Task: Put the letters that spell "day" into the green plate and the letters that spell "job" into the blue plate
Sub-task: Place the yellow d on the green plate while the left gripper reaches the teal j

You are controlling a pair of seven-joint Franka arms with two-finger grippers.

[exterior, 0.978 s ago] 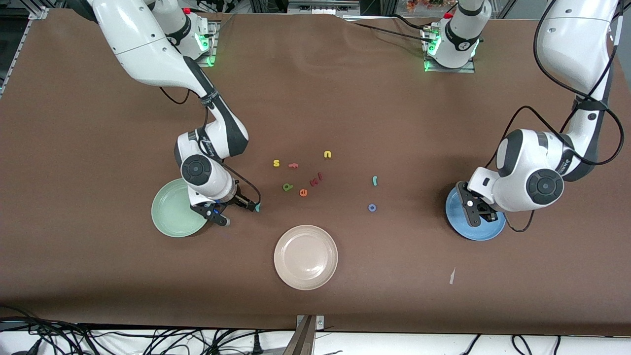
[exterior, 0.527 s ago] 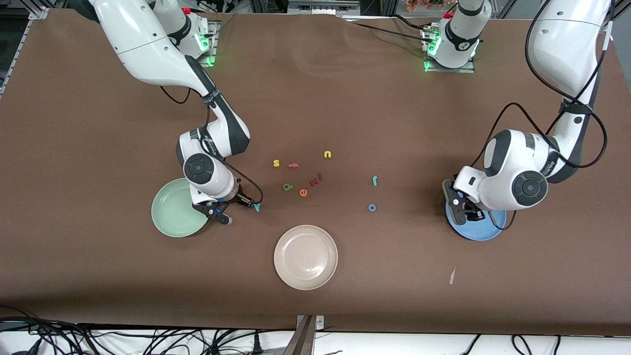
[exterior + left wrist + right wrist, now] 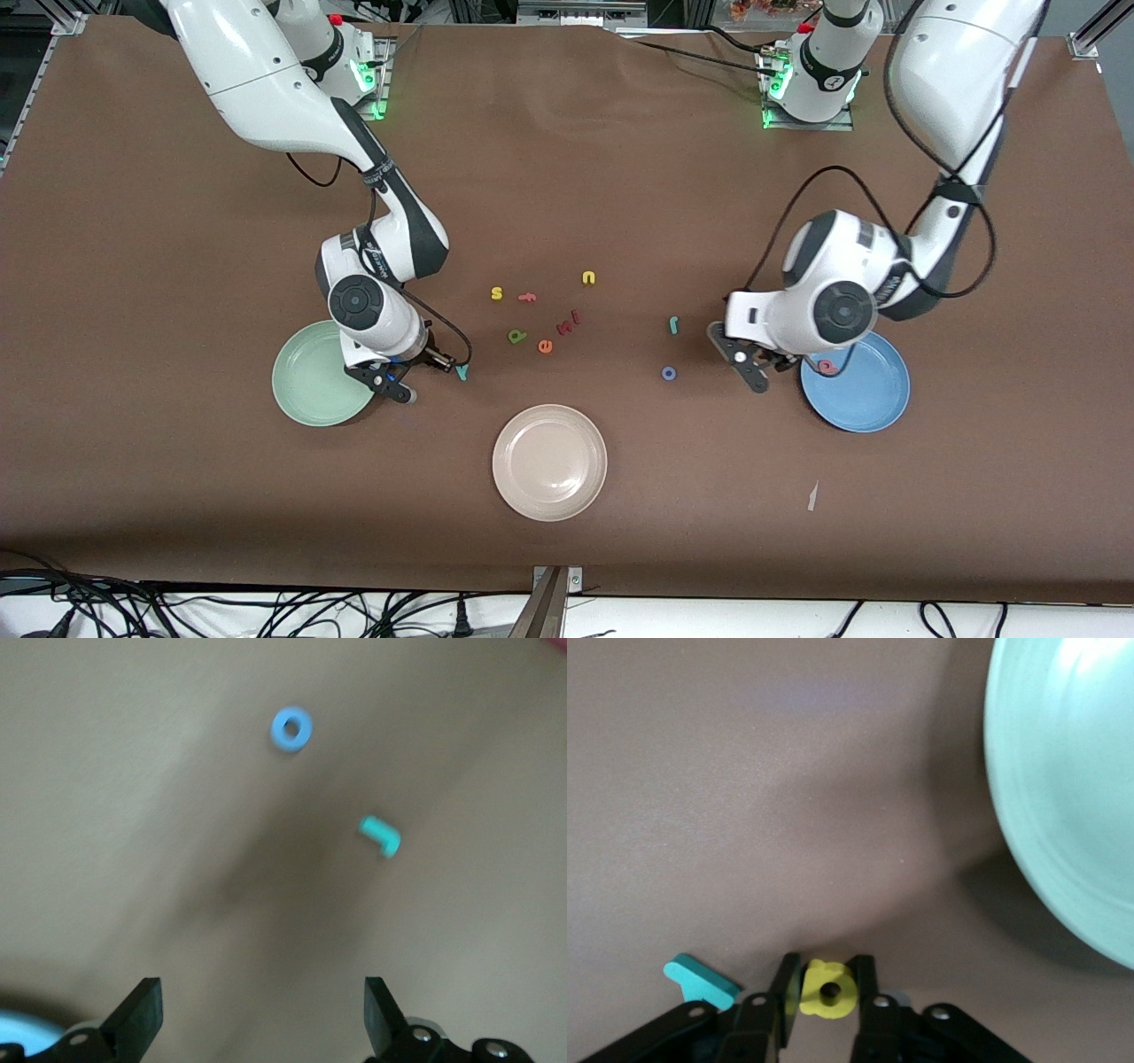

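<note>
My right gripper (image 3: 440,361) is low at the table beside the green plate (image 3: 314,377), shut on the yellow a (image 3: 829,989). The teal y (image 3: 462,372) lies right next to its fingers. The dark green d (image 3: 516,336) lies among the loose letters mid-table. My left gripper (image 3: 749,363) hangs open and empty between the blue plate (image 3: 864,394) and the blue o (image 3: 669,373). The teal j (image 3: 673,325) lies a little farther from the camera than the o. A pinkish-red b (image 3: 826,365) rests in the blue plate. The left wrist view shows the o (image 3: 291,729) and the j (image 3: 380,835).
A beige plate (image 3: 549,461) sits nearest the camera, mid-table. Loose letters lie in a cluster: yellow s (image 3: 496,292), pink f (image 3: 527,298), yellow u (image 3: 588,277), dark red letters (image 3: 567,323) and an orange e (image 3: 545,346). A paper scrap (image 3: 812,496) lies near the front edge.
My left gripper opened over the blue plate, left the b there, and swung toward the o and j. My right gripper closed on the yellow a beside the y.
</note>
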